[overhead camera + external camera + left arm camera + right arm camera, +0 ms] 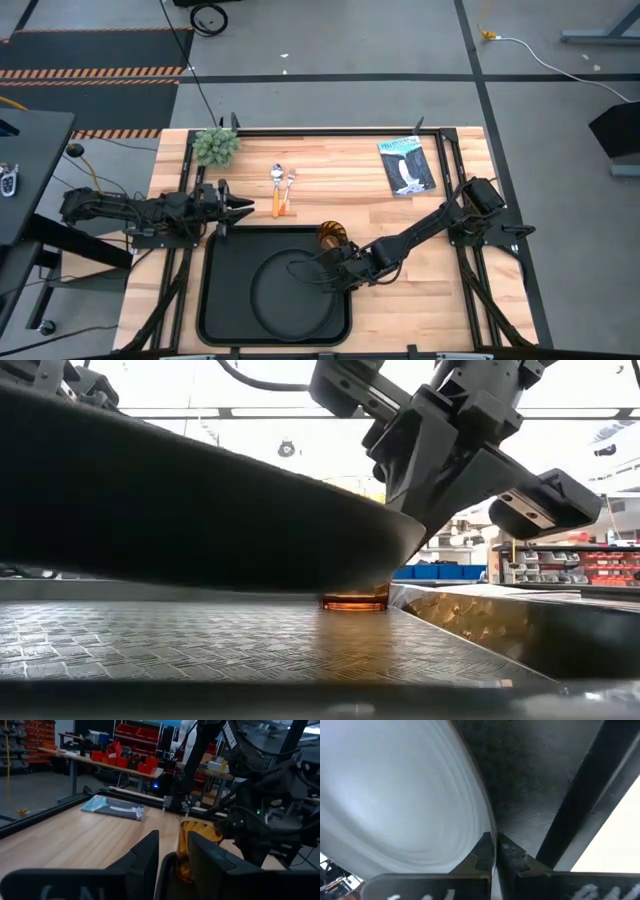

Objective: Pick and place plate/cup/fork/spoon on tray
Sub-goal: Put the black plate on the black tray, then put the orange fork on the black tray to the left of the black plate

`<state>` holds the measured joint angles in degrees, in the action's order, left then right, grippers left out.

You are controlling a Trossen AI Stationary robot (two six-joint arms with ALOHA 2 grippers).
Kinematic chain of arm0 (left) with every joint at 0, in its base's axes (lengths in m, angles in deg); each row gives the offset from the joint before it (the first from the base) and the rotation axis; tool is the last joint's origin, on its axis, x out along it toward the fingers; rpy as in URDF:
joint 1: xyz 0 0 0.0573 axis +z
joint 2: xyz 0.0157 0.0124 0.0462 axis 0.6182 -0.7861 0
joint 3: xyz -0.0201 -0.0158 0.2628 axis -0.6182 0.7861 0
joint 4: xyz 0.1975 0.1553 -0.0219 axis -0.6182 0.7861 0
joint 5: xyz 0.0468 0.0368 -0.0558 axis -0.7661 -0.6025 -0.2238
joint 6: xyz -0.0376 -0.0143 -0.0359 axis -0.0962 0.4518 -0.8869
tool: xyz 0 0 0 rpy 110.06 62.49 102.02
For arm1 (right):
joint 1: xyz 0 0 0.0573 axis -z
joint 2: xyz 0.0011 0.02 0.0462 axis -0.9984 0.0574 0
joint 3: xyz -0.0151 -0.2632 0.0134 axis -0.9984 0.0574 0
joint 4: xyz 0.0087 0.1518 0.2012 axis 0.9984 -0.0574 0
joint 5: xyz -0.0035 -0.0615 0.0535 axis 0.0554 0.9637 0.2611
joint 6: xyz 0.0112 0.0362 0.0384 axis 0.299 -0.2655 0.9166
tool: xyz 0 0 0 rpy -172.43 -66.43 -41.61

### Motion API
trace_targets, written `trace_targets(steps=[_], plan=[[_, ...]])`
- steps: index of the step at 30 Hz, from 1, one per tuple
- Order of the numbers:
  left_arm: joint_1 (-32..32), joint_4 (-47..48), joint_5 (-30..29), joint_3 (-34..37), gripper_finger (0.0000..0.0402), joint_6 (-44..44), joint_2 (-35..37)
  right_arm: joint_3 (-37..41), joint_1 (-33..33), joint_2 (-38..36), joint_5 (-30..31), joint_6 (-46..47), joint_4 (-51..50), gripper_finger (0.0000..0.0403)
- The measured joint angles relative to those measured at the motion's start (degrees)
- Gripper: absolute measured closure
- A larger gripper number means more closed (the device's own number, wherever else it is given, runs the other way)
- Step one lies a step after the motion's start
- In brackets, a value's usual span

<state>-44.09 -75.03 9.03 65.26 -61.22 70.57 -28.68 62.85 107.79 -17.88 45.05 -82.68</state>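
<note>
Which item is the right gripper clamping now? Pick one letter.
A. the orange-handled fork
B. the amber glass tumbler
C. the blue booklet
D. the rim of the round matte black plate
D: in the right wrist view the right gripper has its fingers closed on the thin rim of the round matte black plate, and the low view shows that plate tilted above the large black rectangular tray.

At frame centre, the table (340, 185) was pale planked wood. The tray (200, 640) below showed a rough, fine-textured black floor. The plate (395, 795) looked smooth with a soft sheen; the cup (197, 845) was translucent amber glass.
</note>
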Motion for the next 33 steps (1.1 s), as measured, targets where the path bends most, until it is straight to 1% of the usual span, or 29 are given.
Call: trace_targets(steps=[4,9,13,25,27,30,33], plan=[[0.0,0.0,0.0,0.0,0.0292,0.0,0.0,0.0,0.0,0.0,-0.8,0.1,1.0,0.0388],[0.0,0.3,0.0,0.0,0.0292,0.0,0.0,0.0,-0.1,0.0,-3.3,0.1,1.3,0.0363],[0.0,0.8,0.0,0.0,0.0292,0.0,0.0,0.0,-0.2,0.0,-4.0,0.2,-0.5,0.0347],[0.0,3.0,0.0,0.0,0.0292,-0.2,0.0,0.0,-0.5,-1.0,-9.5,-2.0,-2.3,0.0342],[0.0,3.3,0.0,0.0,0.0292,-0.2,0.0,0.0,-0.5,-2.0,-9.5,-3.9,-3.8,0.0341],[0.0,3.4,0.0,0.0,0.0292,-0.2,0.0,0.0,-0.7,-4.0,-9.3,-7.8,-9.0,0.0341],[0.0,4.6,0.0,0.0,0.0292,0.5,0.0,0.0,-1.7,-6.0,-6.3,-10.4,-17.4,0.0341]])
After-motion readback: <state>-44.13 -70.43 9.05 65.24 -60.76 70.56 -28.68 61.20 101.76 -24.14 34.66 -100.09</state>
